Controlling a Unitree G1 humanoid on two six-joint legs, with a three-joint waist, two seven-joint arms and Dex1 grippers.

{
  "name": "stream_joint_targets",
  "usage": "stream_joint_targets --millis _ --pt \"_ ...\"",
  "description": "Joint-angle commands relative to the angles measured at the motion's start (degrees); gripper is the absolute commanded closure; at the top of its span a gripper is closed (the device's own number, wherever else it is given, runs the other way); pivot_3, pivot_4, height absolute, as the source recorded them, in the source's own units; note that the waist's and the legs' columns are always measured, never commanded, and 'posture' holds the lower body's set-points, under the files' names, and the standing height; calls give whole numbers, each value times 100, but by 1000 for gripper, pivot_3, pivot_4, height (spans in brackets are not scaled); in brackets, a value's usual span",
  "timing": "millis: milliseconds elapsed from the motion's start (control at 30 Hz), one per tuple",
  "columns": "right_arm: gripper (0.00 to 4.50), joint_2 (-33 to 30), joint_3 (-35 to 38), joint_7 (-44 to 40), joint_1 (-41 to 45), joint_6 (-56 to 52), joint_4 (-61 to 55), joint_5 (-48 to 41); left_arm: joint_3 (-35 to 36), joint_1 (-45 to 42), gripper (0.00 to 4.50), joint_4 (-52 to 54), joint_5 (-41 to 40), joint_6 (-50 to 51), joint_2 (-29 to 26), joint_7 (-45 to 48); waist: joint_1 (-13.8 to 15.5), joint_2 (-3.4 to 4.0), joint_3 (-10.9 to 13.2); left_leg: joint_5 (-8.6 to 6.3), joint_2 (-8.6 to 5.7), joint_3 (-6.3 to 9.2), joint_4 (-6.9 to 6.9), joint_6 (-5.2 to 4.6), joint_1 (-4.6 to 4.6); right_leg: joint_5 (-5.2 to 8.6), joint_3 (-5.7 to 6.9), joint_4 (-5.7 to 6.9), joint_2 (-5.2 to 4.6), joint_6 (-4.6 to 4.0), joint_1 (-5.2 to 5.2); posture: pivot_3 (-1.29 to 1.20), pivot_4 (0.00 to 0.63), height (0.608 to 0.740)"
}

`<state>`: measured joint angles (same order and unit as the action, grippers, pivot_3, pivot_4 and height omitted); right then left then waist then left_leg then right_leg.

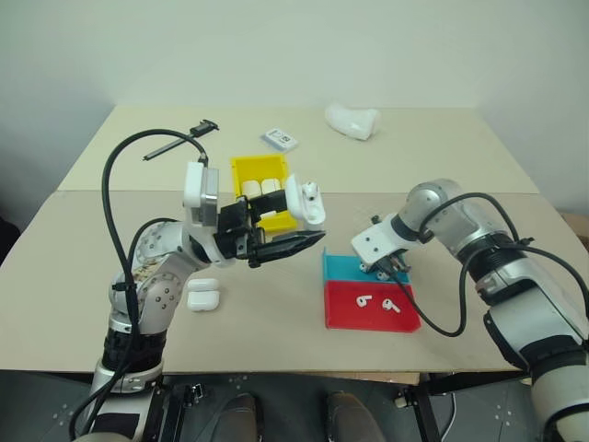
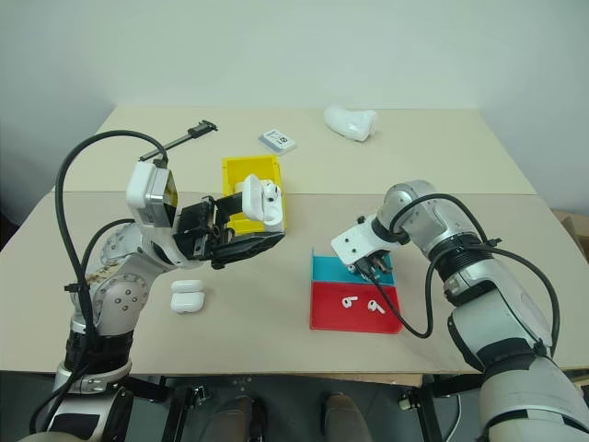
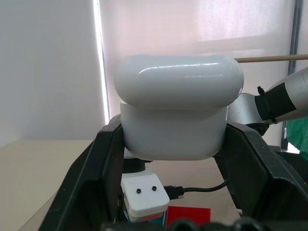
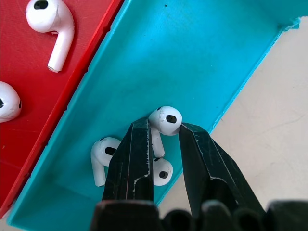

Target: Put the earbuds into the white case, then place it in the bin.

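My left gripper is raised above the table, shut on a white case whose lid stands open; the case hovers just in front of the yellow bin. My right gripper points down into the blue tray, its fingers closed around one earbud. Two more earbuds lie in that tray by the fingers. The red tray in front holds two earbuds.
The bin holds other white cases. Another closed case lies on the table near my left arm. At the back lie a lumpy white object, a small card box and a black tool.
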<state>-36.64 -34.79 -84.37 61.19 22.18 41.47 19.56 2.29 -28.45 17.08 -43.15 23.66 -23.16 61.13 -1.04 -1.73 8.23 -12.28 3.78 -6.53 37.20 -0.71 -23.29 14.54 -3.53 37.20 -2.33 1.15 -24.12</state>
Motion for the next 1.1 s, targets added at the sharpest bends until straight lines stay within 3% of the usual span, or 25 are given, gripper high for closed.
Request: stream_joint_targets --millis 33,300,500,733,833,967,1100 --pt "3889 27 89 -65 -124 28 -33 -12 136 -9 1724 270 -146 -88 -85 -13 1 0 0 0 0 0 0 0 0 0 0 0 0 0 0 0 150 740" --pt "3889 -80 706 -194 -363 -781 -552 -531 95 -59 1724 169 -137 -120 -64 37 6 0 0 0 0 0 0 0 0 0 0 0 0 0 1 0 150 740" --pt "3889 -257 2416 61 -938 -3131 -2232 -2325 75 -139 1724 36 -142 -131 -22 137 24 0 0 0 0 3 0 0 -9 0 0 -1 -2 0 -5 0 150 740" --pt "3889 240 5074 1860 -1992 -7009 -4930 -5845 53 -376 1724 -240 -175 -58 -20 338 35 0 0 0 2 9 -2 0 -6 0 6 1 -2 0 0 0 150 740" --pt "3889 627 5809 2952 -2223 -7909 -5923 -7542 -6 -543 1724 -356 -173 0 -7 407 25 0 0 0 2 19 -2 0 -8 0 4 1 -3 0 0 0 150 740" --pt "3889 938 5933 4278 -2312 -8170 -6738 -8850 -99 -681 1724 -454 -170 39 45 438 -11 0 0 -1 2 31 -8 0 -7 0 0 -1 0 1 -2 0 150 740" --pt "3889 1068 5508 5258 -2350 -8073 -7253 -9262 -152 -720 1724 -460 -212 108 55 452 -16 0 0 -1 0 31 -7 0 -7 1 -1 0 0 3 -2 0 150 740"
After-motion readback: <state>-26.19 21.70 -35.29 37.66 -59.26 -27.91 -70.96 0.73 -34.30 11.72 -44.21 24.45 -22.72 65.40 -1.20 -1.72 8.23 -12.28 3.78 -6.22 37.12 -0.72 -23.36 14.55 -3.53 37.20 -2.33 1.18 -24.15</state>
